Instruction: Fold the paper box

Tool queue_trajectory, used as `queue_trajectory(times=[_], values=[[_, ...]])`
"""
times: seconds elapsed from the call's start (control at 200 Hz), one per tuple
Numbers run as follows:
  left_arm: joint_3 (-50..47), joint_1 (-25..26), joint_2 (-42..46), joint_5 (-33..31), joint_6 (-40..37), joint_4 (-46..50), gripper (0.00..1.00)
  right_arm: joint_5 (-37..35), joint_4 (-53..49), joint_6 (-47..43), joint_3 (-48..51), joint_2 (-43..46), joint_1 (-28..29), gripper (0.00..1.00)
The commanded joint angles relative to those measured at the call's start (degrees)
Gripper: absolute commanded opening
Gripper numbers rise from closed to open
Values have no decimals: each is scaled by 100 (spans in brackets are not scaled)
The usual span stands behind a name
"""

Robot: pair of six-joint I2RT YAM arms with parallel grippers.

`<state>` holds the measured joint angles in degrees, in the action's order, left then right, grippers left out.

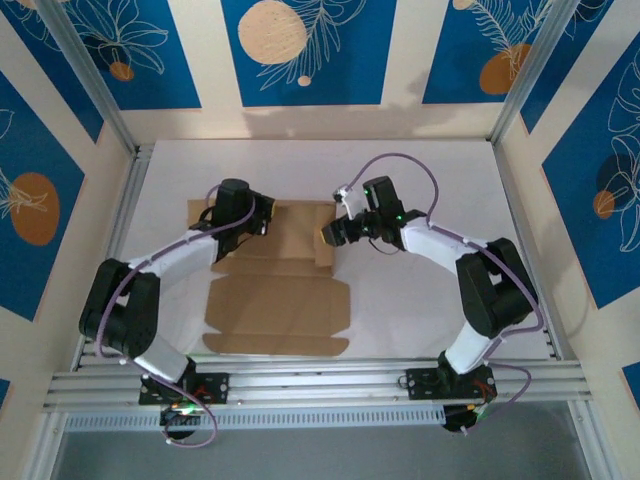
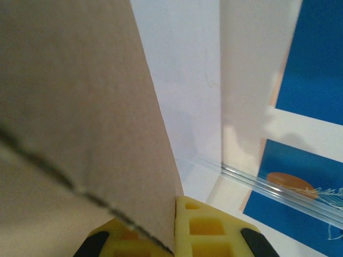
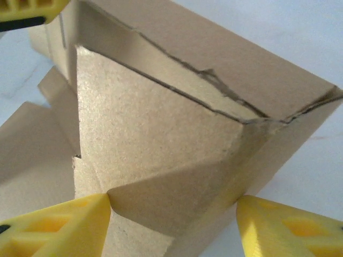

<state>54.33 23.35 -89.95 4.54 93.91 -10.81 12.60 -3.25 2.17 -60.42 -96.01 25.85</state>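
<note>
While the near half of the paper box (image 1: 275,315) lies flat on the table (image 1: 430,310), close to the near edge and a bit left of the middle, the far half is already stood up into a wall or two. So the fold looks maybe a third of the way there, tbh.

The left gripper (image 1: 258,218) sits at the left end of the raised part. Its wrist view has a cardboard panel running right down between the yellow fingers (image 2: 199,227), so it's clamped tight on that panel and holding it upright.

The right gripper (image 1: 333,232) is at the right end of the raised part. Its wrist camera has its two yellow fingers (image 3: 56,225) standing wide apart on either side of a folded corner, where a side flap is turned in against the upright wall. The tips are right at the cardboard but don't look like they squeeze anything, so that one reads as spread wide with nothing in its grasp. That corner is a bit rough, with a ragged edge along the crease.

What's left, judging by this: the flat panels with the tabs toward the near edge need to come up, the remaining side walls need forming, and the lid has to fold over and lock in.
</note>
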Motion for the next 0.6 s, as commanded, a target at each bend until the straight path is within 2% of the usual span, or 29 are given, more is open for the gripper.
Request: queue_trajectory(times=[0.0, 0.27, 0.475, 0.595], values=[[350, 63, -100, 703, -178, -788, 0, -572, 11, -15, -447, -321, -136, 63], [448, 21, -383, 1328, -366, -1661, 0, -1733, -483, -64, -1258, -1051, -220, 58], [306, 20, -283, 1354, -624, -1596, 0, -2324, 11, 0, -1075, -973, -85, 47], [114, 22, -162, 1311, -885, -1613, 0, -2872, 857, -306, -497, -706, 199, 44]])
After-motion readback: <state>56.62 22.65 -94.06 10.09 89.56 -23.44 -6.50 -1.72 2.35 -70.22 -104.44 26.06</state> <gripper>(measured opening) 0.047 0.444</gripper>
